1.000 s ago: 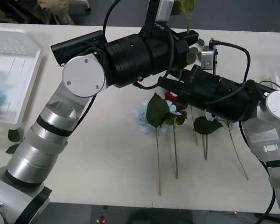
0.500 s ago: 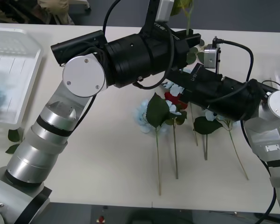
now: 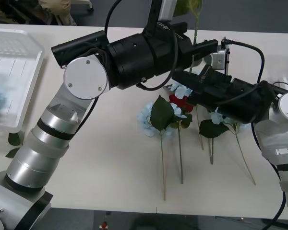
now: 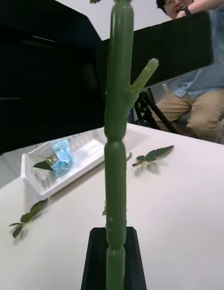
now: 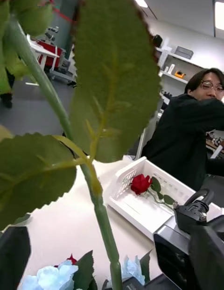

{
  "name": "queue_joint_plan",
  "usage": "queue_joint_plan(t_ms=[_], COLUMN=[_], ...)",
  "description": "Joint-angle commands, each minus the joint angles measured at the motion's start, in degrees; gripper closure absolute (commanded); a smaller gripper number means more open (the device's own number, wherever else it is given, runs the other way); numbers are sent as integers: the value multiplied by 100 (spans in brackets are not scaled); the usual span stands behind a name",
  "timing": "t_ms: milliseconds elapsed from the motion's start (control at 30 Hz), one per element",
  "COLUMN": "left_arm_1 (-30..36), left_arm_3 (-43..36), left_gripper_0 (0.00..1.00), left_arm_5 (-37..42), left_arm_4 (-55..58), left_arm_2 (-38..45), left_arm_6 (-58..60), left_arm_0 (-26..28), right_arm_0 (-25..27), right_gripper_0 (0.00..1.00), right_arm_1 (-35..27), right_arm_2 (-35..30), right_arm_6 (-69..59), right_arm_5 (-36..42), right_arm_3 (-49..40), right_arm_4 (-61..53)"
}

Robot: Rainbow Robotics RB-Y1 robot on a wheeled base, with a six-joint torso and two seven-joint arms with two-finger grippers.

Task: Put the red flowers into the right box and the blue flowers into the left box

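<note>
A red flower stands upright over the table's far middle, its green stem [image 3: 195,21] [image 4: 115,178] [image 5: 100,210] close in both wrist views. My right gripper [image 4: 112,271] is shut on the stem. My left gripper [image 3: 201,48] is beside the same stem, open, with a black finger [image 5: 14,257] out at the corner. On the table lie a blue flower [image 3: 146,120], another red flower [image 3: 178,100] and a second blue flower [image 3: 216,117]. The left box [image 3: 31,62] [image 4: 42,178] holds a blue flower [image 4: 60,159]. The right box [image 5: 126,206] holds a red rose [image 5: 140,183].
Loose green leaf sprigs lie on the table near the left box [image 3: 13,139] [image 4: 151,155] [image 4: 25,217]. Both forearms cross above the flowers in the middle. People sit beyond the table's far side.
My right arm has risen and shifted a little to the right, closing in on the upright stem. The left gripper's finger has spread outward. The flowers on the table have not moved.
</note>
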Motion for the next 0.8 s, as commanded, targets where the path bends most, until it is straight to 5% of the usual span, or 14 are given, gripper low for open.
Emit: queue_joint_plan(t_ms=[33, 800], left_arm_1=[11, 46], left_arm_3=[-96, -44], left_gripper_0=[0, 0], left_arm_5=[36, -8], left_arm_4=[30, 21], left_arm_2=[-51, 11], left_arm_6=[17, -1], left_arm_0=[24, 156], right_arm_0=[-186, -221], right_gripper_0=[100, 100], right_arm_1=[173, -1198], right_arm_2=[-256, -2664], right_arm_6=[32, -3093], right_arm_5=[221, 3262], right_arm_3=[-114, -123], right_arm_4=[490, 3768])
